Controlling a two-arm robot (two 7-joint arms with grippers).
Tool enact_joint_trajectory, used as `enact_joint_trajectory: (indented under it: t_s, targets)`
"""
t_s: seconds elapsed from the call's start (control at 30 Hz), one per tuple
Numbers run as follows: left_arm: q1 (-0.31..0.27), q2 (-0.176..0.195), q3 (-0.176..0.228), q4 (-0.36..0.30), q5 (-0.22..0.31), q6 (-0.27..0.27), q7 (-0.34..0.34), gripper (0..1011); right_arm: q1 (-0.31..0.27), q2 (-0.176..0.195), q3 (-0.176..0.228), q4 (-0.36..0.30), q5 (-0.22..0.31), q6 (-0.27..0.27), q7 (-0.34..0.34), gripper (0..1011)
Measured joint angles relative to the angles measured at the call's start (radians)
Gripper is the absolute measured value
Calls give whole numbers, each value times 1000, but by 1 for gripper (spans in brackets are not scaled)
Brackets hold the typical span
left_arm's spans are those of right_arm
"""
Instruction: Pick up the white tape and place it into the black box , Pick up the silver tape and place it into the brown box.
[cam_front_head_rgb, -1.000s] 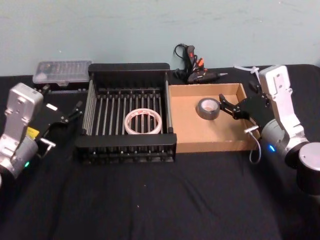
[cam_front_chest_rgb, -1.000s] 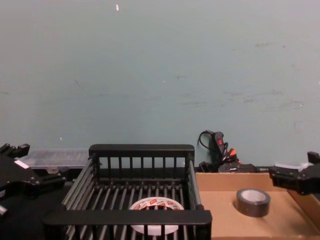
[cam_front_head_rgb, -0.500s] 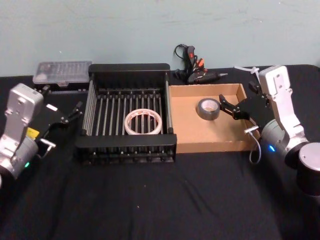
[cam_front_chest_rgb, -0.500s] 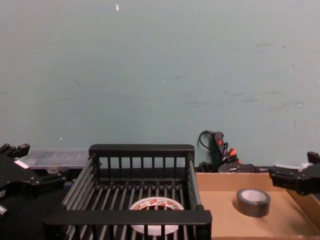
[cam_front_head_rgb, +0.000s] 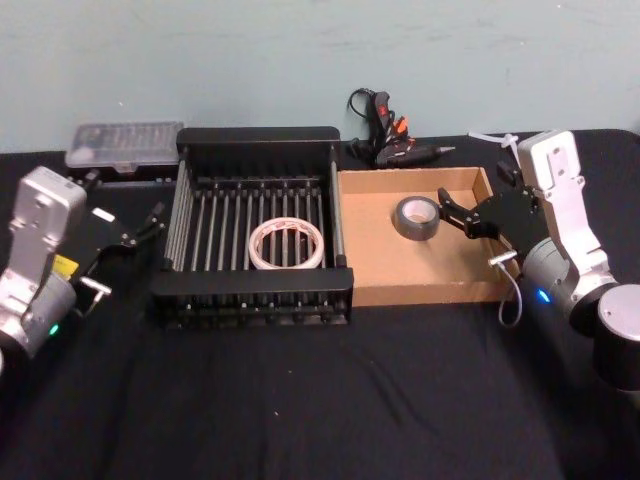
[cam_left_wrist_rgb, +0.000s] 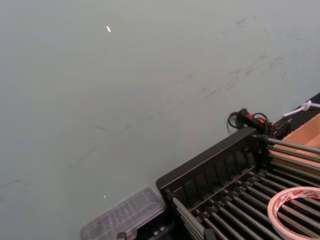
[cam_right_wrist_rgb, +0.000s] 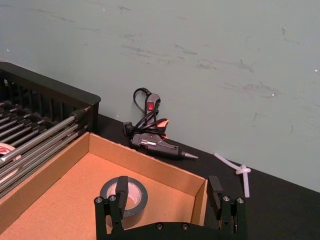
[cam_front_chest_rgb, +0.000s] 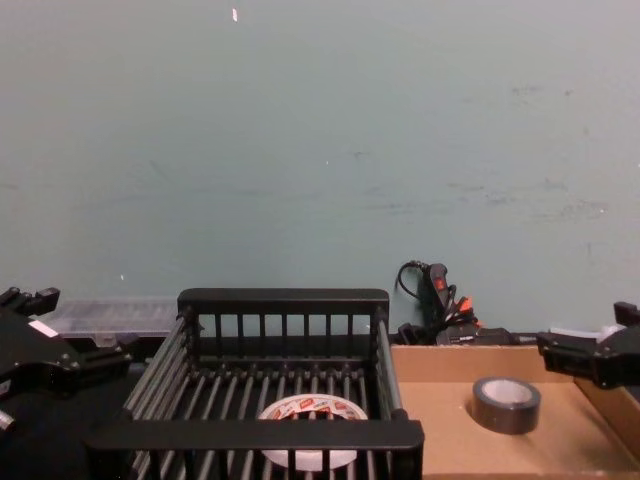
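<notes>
Now right gripper (cam_right_wrist_rgb: 170, 200) jaws wide — empty

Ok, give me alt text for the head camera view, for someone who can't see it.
The white tape lies in the black box and the silver tape in the brown box beside it. The open right gripper sits beside the silver tape; the left gripper rests left of the crate.

A table (cam_front_head_rgb: 300, 400) draped in black cloth carries it all. On it, left of centre, sits the black slatted plastic crate (cam_front_head_rgb: 255, 143), and touching its right side the shallow brown cardboard tray (cam_front_head_rgb: 420, 292). Behind the tray lies a black glue gun with orange trigger (cam_front_head_rgb: 392, 140), a white zip tie (cam_front_head_rgb: 492, 137) to its right. At the back left rests a clear plastic organiser case (cam_front_head_rgb: 124, 143).
</notes>
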Motion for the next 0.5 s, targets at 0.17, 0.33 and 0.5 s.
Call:
enact_joint_trajectory:
  t_s: [0.17,0.33,0.5]
  targets:
    - [0,0,0,0,0,0,0,1002,0,0,0,0,0,0,0,1002]
    - [0,0,0,0,0,0,0,1002,0,0,0,-1,1,0,0,1002]
    - [0,0,0,0,0,0,0,1001,0,0,0,-1,1,0,0,1002]
